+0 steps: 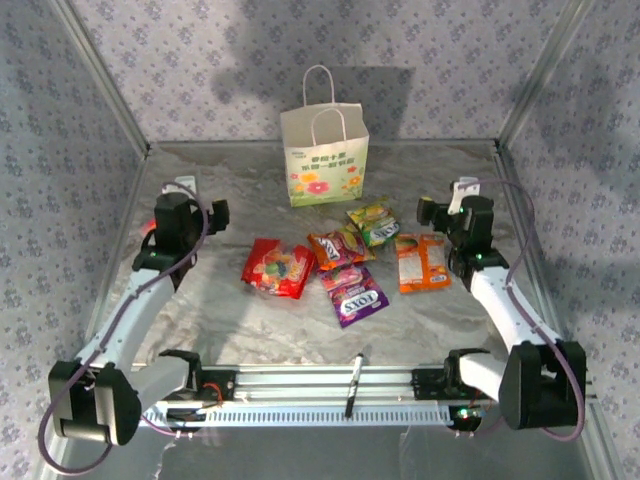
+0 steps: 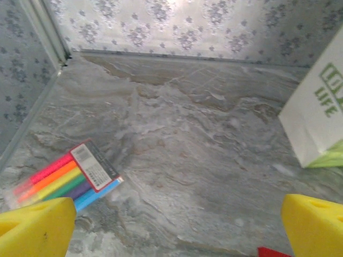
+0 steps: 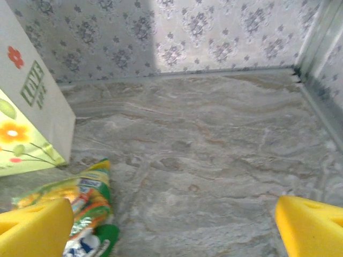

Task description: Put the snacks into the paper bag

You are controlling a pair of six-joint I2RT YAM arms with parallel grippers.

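The cream paper bag (image 1: pixel 323 155) stands upright at the back centre, handles up; its side shows at the right of the left wrist view (image 2: pixel 319 120) and its flower print at the left of the right wrist view (image 3: pixel 27 118). Five snack packets lie flat in front of it: red (image 1: pixel 277 268), purple FOXS (image 1: pixel 355 293), orange-pink (image 1: pixel 335 248), yellow-green (image 1: pixel 373 223) (image 3: pixel 80 206) and orange (image 1: pixel 422 262). My left gripper (image 1: pixel 215 214) (image 2: pixel 177 235) hovers open left of the red packet. Right of the yellow-green packet, my right gripper (image 1: pixel 426 210) (image 3: pixel 174 230) is open and holds nothing.
A rainbow-striped pack of markers (image 2: pixel 64 179) lies on the marble-patterned table (image 2: pixel 187 134) by the left gripper. A black-ended white pen (image 1: pixel 355 384) rests on the rail at the near edge. Patterned walls close in the back and both sides.
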